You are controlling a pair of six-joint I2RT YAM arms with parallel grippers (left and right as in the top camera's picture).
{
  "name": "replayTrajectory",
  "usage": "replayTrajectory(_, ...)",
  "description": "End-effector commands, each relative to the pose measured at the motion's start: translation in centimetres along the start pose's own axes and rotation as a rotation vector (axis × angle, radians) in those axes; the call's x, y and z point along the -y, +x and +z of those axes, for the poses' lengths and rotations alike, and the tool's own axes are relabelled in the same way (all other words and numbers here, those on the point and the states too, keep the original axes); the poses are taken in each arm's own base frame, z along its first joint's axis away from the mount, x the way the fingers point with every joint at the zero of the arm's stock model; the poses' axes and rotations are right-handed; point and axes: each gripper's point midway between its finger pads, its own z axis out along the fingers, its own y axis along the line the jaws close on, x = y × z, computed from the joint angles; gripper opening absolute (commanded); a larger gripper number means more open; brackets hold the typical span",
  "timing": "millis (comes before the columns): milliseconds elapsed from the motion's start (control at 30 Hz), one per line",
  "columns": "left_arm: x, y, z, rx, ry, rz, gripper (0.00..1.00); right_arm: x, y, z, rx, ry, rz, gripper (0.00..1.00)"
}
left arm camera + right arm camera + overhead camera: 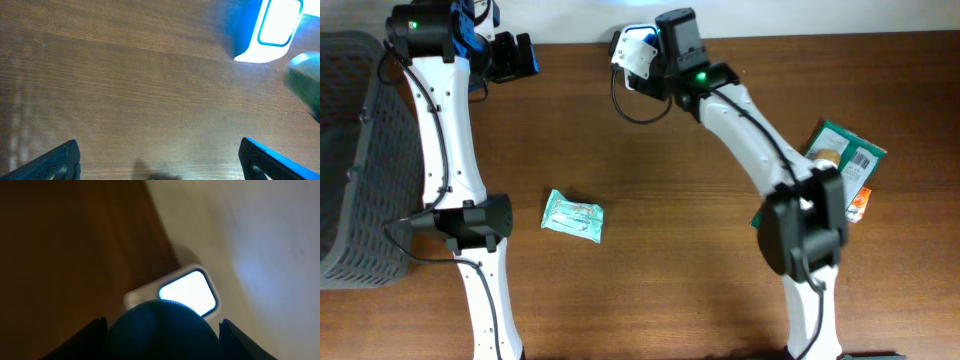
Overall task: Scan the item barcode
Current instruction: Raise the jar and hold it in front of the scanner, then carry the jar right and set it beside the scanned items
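A dark round item (162,330) fills the gap between my right gripper's (162,342) fingers, and both fingers press against its sides. Just beyond it sits the white barcode scanner (185,292) with its window lit bright. From overhead, the right gripper (658,52) is at the table's far edge, right against the scanner (634,52). The left gripper (512,57) hovers open at the far left with nothing in it. In the left wrist view its fingers (60,160) stand wide over bare wood, with the glowing scanner (270,30) and a dark blurred shape (305,80) at the upper right.
A teal packet (573,216) lies mid-table. A green package (845,150) and a small orange item (860,205) lie at the right, partly under the right arm. A grey basket (350,160) stands along the left edge.
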Motion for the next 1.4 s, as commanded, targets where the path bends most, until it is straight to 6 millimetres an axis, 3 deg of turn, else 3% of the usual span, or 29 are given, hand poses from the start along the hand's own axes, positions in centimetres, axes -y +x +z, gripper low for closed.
replayTrajectory(0, -0.1, -0.3, -0.8, 0.023, -0.005, 0.009, 0.99, -1.7, -5.4, -8.0, 0.13, -0.143, 0.098, 0.55)
replayTrajectory(167, -0.1, -0.3, -0.8, 0.023, -0.005, 0.01, 0.99, -8.6, 0.5, -9.1, -0.137, -0.41, 0.229, 0.56)
replayTrajectory(200, -0.1, -0.3, -0.8, 0.023, -0.005, 0.01, 0.99, -10.5, 2.6, -9.4, -0.236, -0.477, 0.261, 0.57)
replayTrajectory(367, -0.1, -0.3, -0.8, 0.023, -0.005, 0.01, 0.99, -12.5, 9.0, -9.3, -0.423, -0.538, 0.338, 0.57)
replayTrajectory(433, -0.1, -0.3, -0.8, 0.023, -0.005, 0.009, 0.99, -12.4, 10.7, -9.3, -0.448, -0.538, 0.371, 0.57)
replayTrajectory(600, -0.1, -0.3, -0.8, 0.023, -0.005, 0.01, 0.99, -10.5, 18.1, -10.8, -0.559, -0.496, 0.513, 0.57)
replayTrajectory(700, -0.1, -0.3, -0.8, 0.023, -0.005, 0.01, 0.99, -8.4, 23.0, -12.7, -0.63, -0.43, 0.607, 0.57)
replayTrajectory(867, -0.1, -0.3, -0.8, 0.023, -0.005, 0.01, 0.99, -4.2, 28.2, -14.7, -0.618, -0.293, 0.722, 0.57)
replayTrajectory(967, -0.1, -0.3, -0.8, 0.023, -0.004, 0.01, 0.99, -2.3, 29.9, -14.5, -0.585, -0.228, 0.742, 0.56)
replayTrajectory(1033, -0.1, -0.3, -0.8, 0.023, -0.004, 0.01, 0.99, -2.0, 29.9, -14.4, -0.577, -0.215, 0.736, 0.57)
replayTrajectory(1067, -0.1, -0.3, -0.8, 0.023, -0.004, 0.01, 0.99, -1.9, 29.9, -14.4, -0.578, -0.213, 0.735, 0.62)
replayTrajectory(1367, -0.1, -0.3, -0.8, 0.023, -0.004, 0.01, 0.99, -2.7, 30.1, -14.5, -0.595, -0.235, 0.744, 0.67)
